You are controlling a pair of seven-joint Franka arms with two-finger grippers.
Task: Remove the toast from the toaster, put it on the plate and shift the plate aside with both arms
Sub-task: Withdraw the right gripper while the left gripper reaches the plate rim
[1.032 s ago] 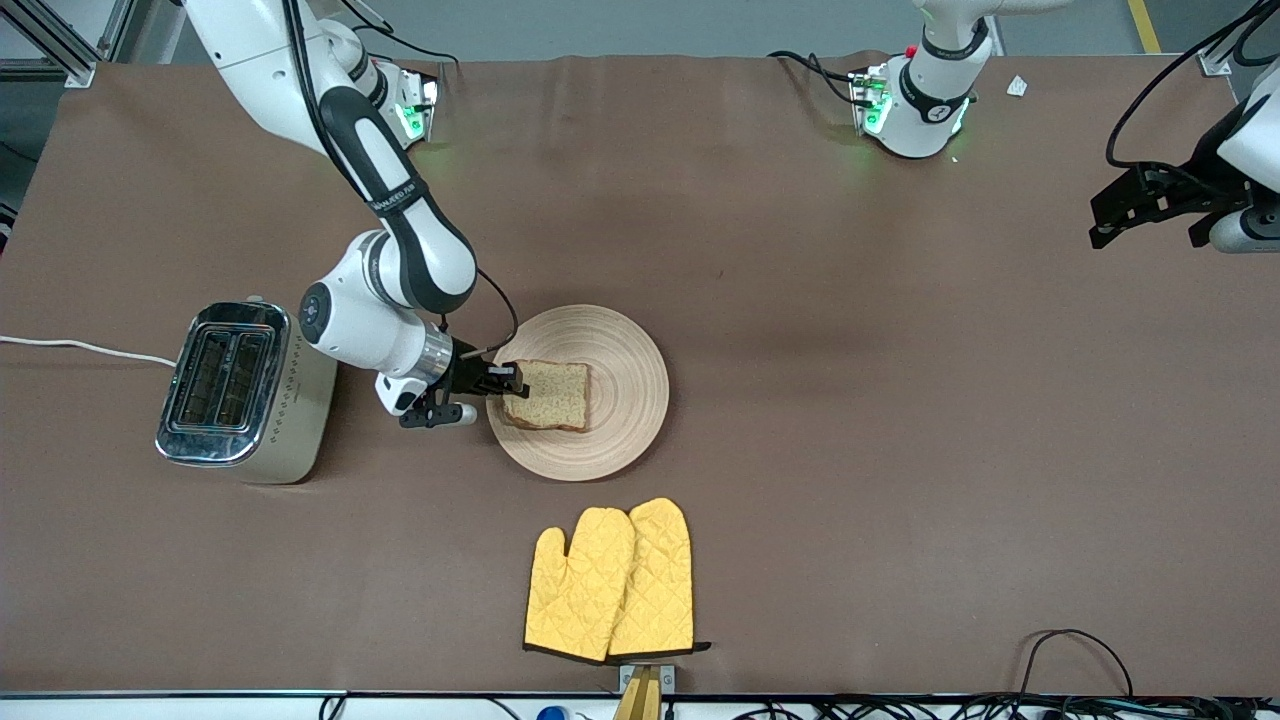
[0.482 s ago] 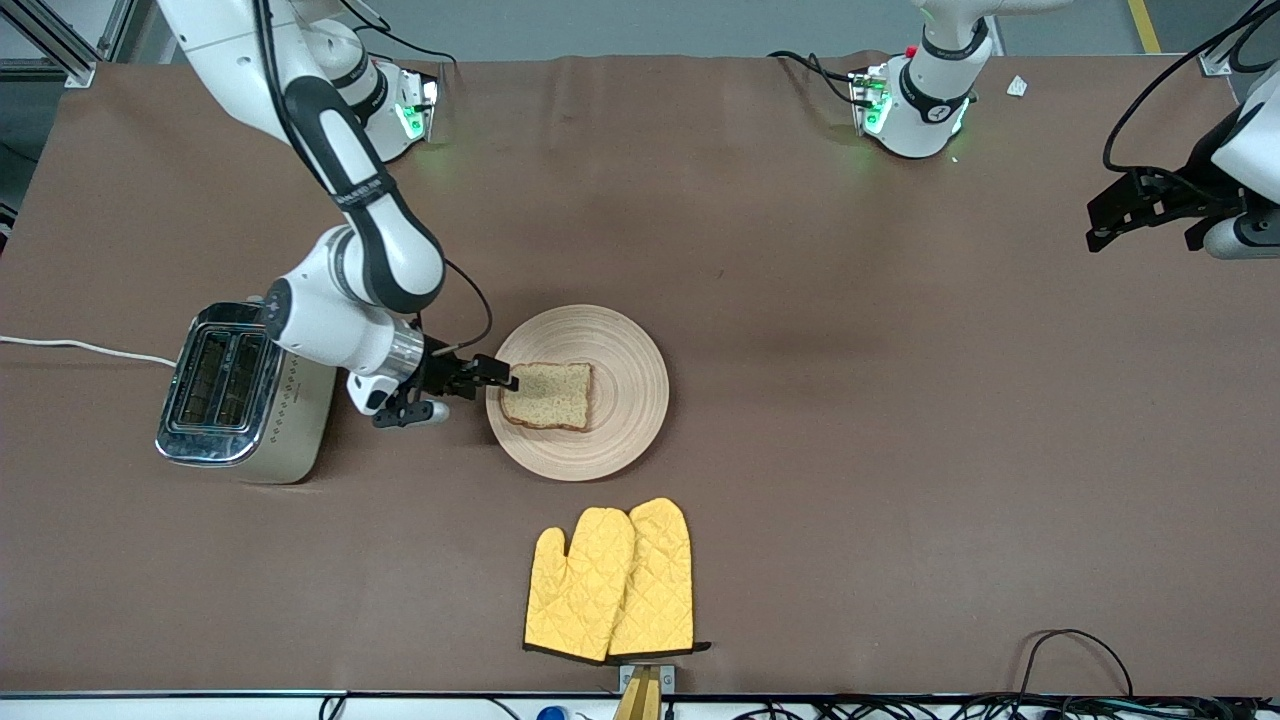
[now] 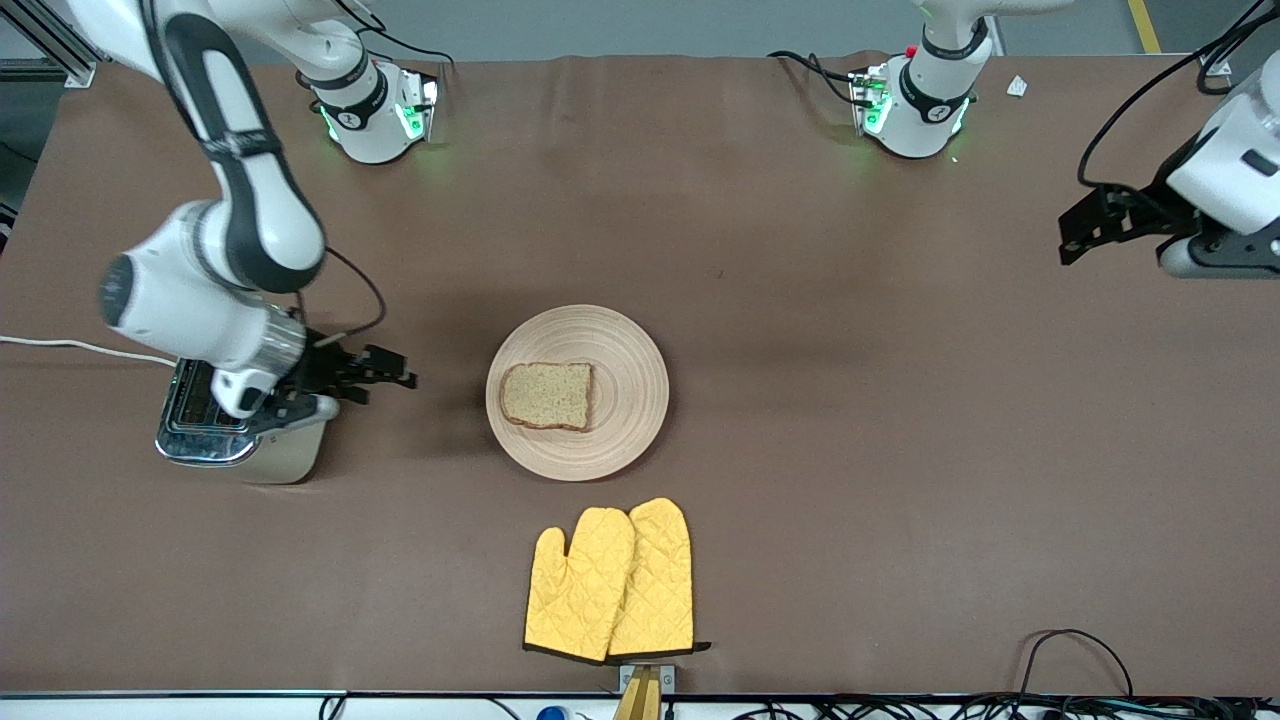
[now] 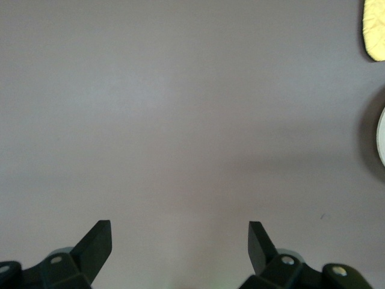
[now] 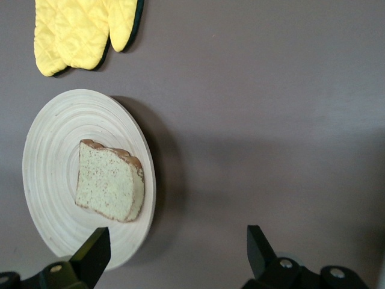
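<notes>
**Front view.** Squarish slice of speckled tan-brown toast (image 3: 546,396) with darker crust: lies flat on the round light-wood plate (image 3: 625,345), off-centre toward the right arm's end of the table, wholly inside the rim. Boxy cream-beige toaster (image 3: 268,455) with chrome top: stands at the right arm's end, largely hidden under the right arm's wrist. Right claw (image 3: 385,368): fingers apart, empty, over the brown table (image 3: 800,450) between toaster and plate. Left claw (image 3: 1085,225): fingers apart, empty, over the left arm's end of the table, well apart from the plate. Pair of yellow quilted oven mitts (image 3: 610,585): nearer the front camera than the plate.

**Left wrist view.** Left claw (image 4: 179,238) with both fingers spread over bare table; a sliver of plate rim (image 4: 381,135) and a mitt tip (image 4: 375,27) at the frame edge.

**Right wrist view.** Right claw (image 5: 174,241) spread, nothing between the fingers. Toast (image 5: 109,180) on the plate (image 5: 51,132); one crust edge seems to stand slightly proud, so it may not sit fully flat. Mitts (image 5: 78,30) near the plate.

**Risks, judged.** The plate still has to go aside with both arms. Uneven lifting or a tilt would slide the light slice off. A shallow rim may slip from the fingers. The mitts lie in one likely path.
</notes>
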